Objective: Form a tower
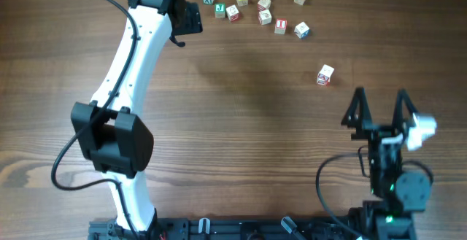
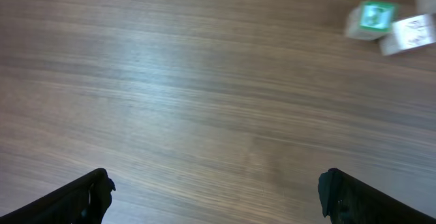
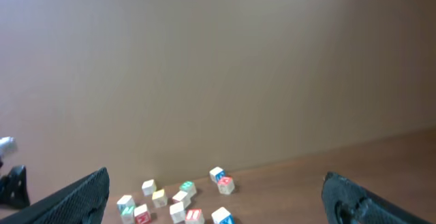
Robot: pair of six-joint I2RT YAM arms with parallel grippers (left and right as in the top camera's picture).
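Note:
The tower point(image 1: 325, 74) is a small pale stack with a cream top and a red-printed side, standing alone on the table right of centre. It lies outside both wrist views. My right gripper point(image 1: 379, 107) is open near the front right, a little short of the tower and to its right, with nothing between its fingers point(image 3: 214, 186). My left gripper point(image 1: 191, 19) reaches to the far edge, just left of the loose cubes. Its fingers stand wide open over bare wood point(image 2: 214, 191), holding nothing.
Several loose alphabet cubes point(image 1: 264, 17) with green, yellow, blue and red letters lie scattered at the far edge, also seen in the right wrist view point(image 3: 184, 198). A green-faced cube point(image 2: 373, 17) and a white one point(image 2: 410, 33) lie ahead-right of the left gripper.

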